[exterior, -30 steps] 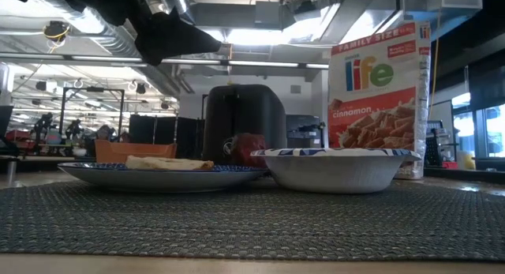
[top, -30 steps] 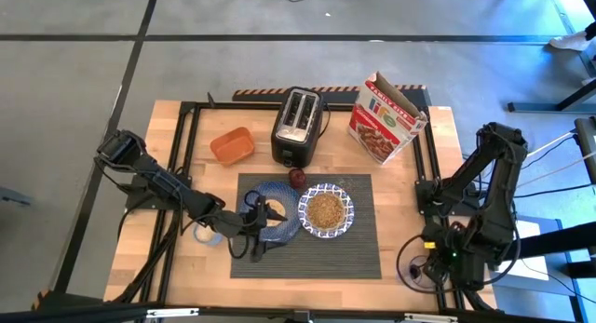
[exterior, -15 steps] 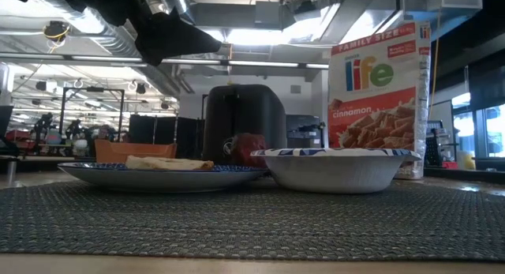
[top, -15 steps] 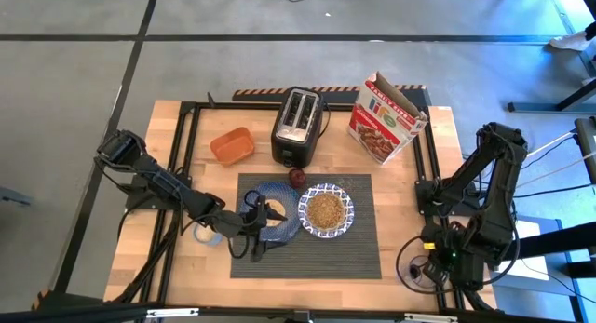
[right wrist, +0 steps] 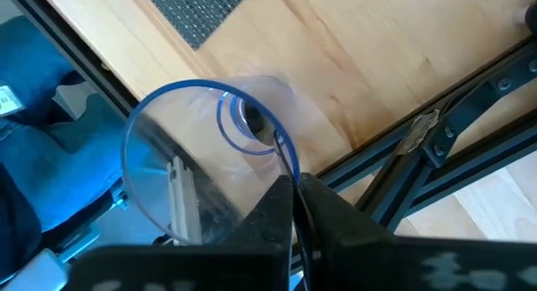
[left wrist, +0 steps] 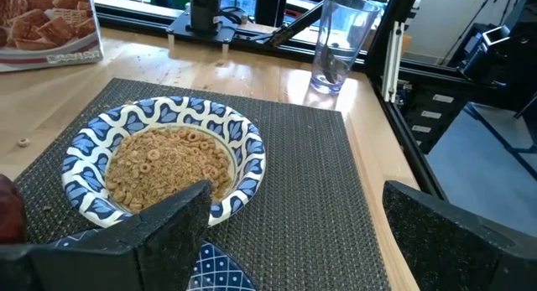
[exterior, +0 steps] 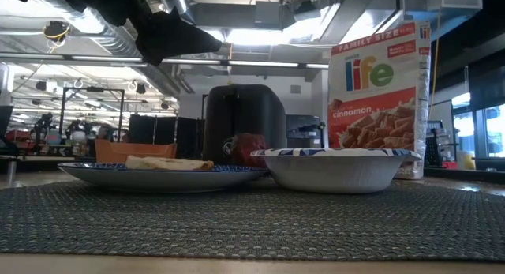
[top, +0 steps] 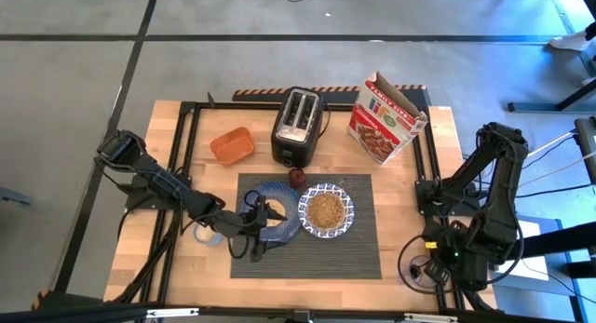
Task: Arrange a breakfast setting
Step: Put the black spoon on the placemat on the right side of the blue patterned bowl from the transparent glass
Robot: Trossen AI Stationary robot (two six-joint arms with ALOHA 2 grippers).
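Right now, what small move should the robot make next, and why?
Probably lift the spoon out of the glass: the right pincer pinches the spoon's handle beyond the mat's right edge, while the left pincer hovers open over the plate.

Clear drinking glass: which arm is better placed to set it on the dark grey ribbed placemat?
Right: the right gripper pinches the handle of the spoon in the clear drinking glass; the left gripper hovers open over the round dark blue plate.

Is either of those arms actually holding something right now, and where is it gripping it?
Yes. The right end effector pinches a spoon by its handle. The left end effector is open over the placemat, holding nothing.
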